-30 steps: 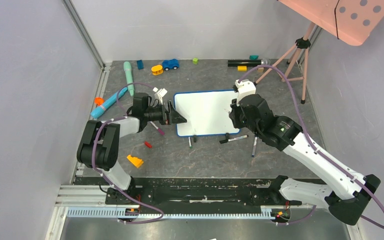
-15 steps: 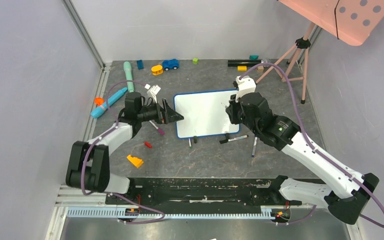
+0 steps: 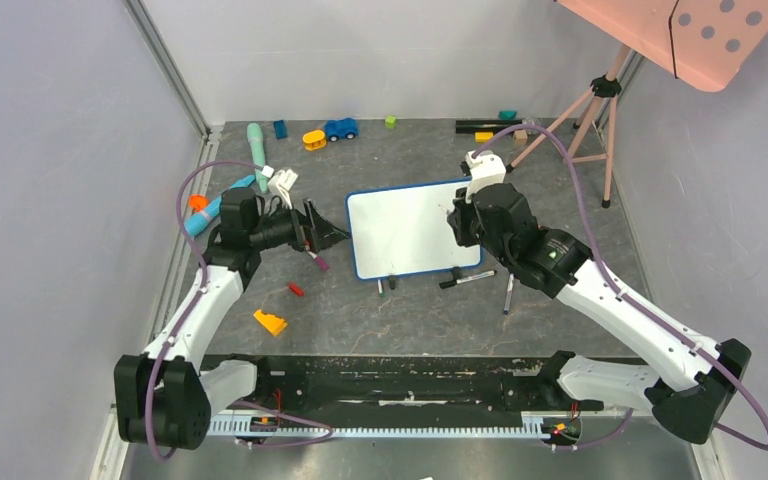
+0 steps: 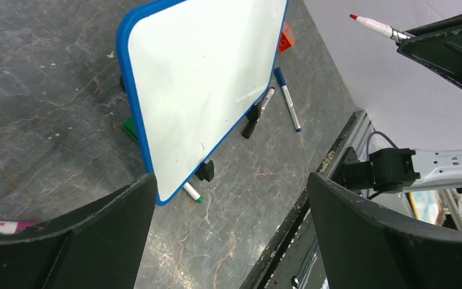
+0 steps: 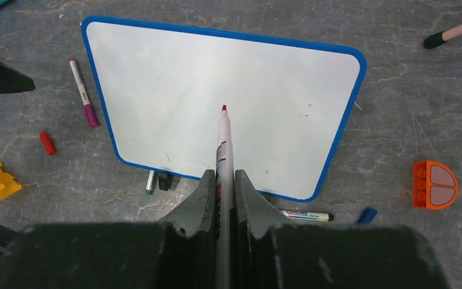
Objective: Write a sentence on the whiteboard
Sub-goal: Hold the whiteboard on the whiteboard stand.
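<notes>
The whiteboard, blue-framed with black feet, lies on the grey table between both arms. Its face is plain white with a few faint specks, and no sentence is in view. My right gripper is shut on a white marker whose red tip points over the board's middle. In the left wrist view that marker hangs well above the board. My left gripper stands open and empty, just left of the board's left edge.
Loose markers lie around the board: purple, green-capped, black, blue. A red cap and yellow block sit front left, an orange brick right. Toys line the back; a pink tripod stands back right.
My left arm has risen and shifted slightly left, its open gripper still just beside the board's left edge. The right gripper with the marker has shifted slightly up and left over the board.
</notes>
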